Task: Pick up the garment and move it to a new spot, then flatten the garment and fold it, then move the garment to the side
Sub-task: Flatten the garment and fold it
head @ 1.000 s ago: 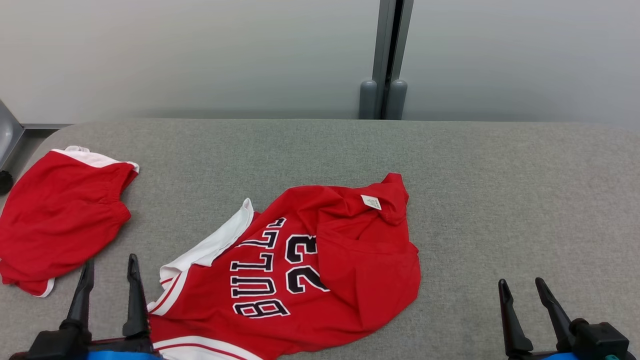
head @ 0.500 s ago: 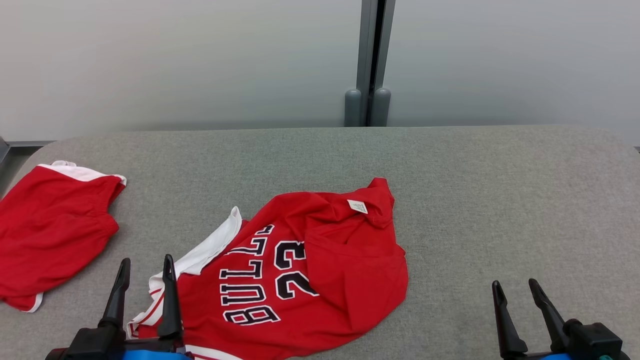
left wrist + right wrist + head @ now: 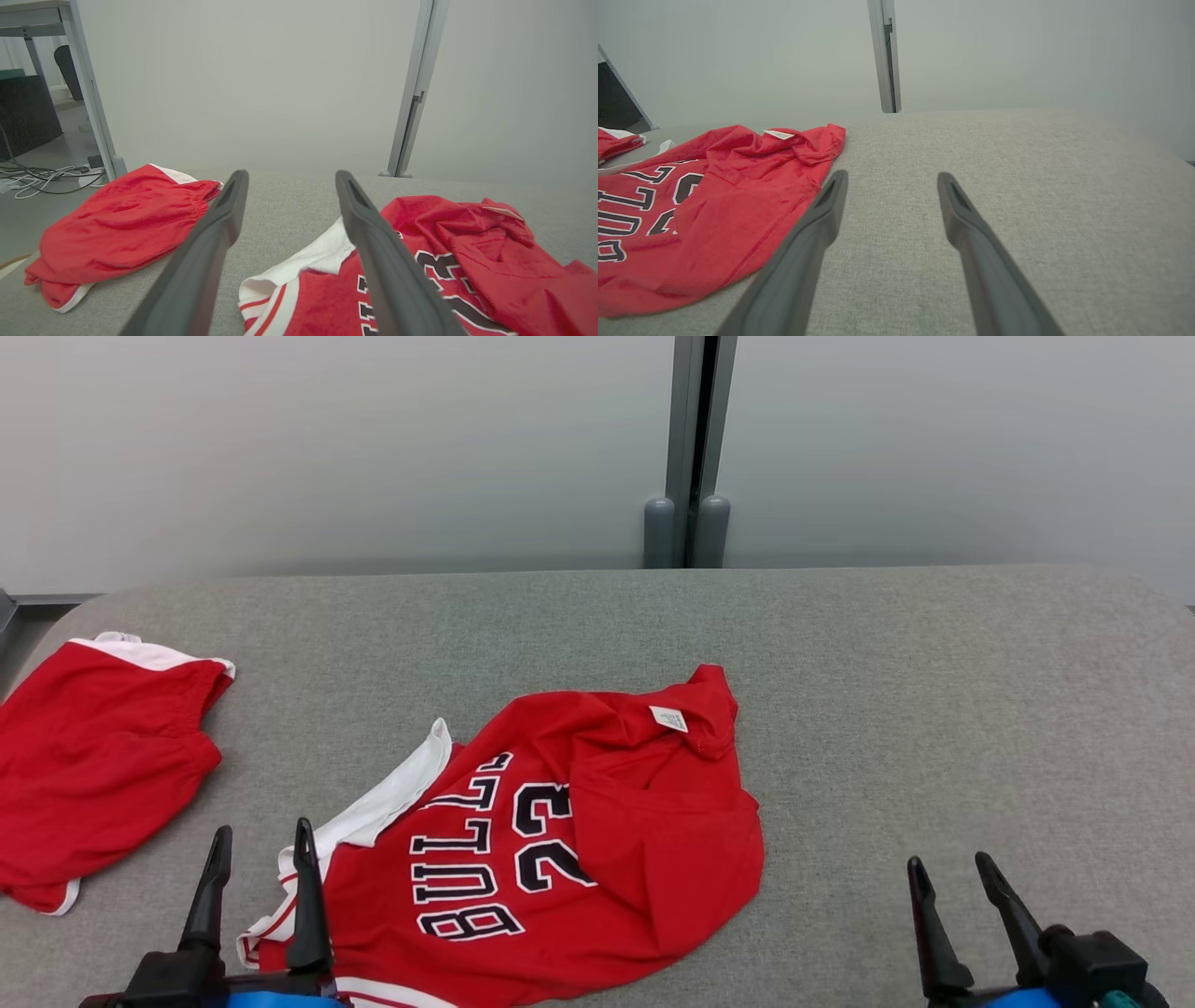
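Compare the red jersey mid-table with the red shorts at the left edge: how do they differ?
The jersey carries black-and-white BULLS 23 lettering; the shorts show no print. The jersey lies rumpled, one side flopped over itself with a white tag showing; the shorts lie in a neater, compact stack. The jersey sits in the middle of the table; the shorts sit at its left edge. Both are red with white trim.

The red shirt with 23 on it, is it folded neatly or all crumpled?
Crumpled. The red shirt lies bunched on the grey table, one part flopped over itself, its white tag showing.
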Available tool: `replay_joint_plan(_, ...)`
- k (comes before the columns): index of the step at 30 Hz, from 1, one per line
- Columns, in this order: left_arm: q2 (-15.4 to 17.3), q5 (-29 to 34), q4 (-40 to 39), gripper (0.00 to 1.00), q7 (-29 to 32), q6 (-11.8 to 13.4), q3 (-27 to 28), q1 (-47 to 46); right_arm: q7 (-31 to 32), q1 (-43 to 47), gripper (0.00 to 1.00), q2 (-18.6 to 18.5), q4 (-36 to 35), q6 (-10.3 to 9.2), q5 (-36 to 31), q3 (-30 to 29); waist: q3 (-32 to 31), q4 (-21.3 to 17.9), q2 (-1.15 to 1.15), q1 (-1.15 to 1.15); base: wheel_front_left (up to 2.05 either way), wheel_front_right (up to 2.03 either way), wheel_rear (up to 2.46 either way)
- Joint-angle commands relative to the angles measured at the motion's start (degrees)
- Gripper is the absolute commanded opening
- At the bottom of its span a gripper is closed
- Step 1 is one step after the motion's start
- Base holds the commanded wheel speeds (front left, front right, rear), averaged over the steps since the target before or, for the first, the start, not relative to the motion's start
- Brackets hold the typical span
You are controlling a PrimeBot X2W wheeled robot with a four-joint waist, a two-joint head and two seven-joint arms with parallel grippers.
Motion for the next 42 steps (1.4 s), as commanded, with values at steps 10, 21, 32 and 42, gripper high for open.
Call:
replay_joint_plan(10, -0.28, 0.72, 0.34, 1.00, -0.16, -0.49, -0.59, -2.97, 4.93, -13.38, 1.00, -0.09, 4.62, 0.01, -3.12, 5.64, 2.59, 2.46, 0.00, 0.00, 0.00, 0.00, 0.00)
replay_joint_plan(21, -0.38, 0.07, 0.81, 1.00, -0.15, -0.36, -1.93, -5.77, 8.50, -23.73, 1.00, -1.23, 20.91, 0.01, -3.59, 8.63, 6.16, 7.95, 0.00, 0.00, 0.00, 0.00, 0.00)
replay_joint_plan(32, -0.41, -1.07, 1.01, 1.00, -0.16, 0.12, -2.58, -6.23, 5.40, -26.49, 0.00, -1.09, 32.98, 0.01, -1.37, 8.43, 6.83, 9.99, 0.00, 0.00, 0.00, 0.00, 0.00)
replay_joint_plan(42, -0.39, -1.67, 0.97, 1.00, -0.16, 0.87, -2.60, -4.43, -0.53, -24.34, 0.00, -2.22, 32.11, 0.01, 1.42, 7.86, 5.40, 5.96, 0.00, 0.00, 0.00, 0.00, 0.00)
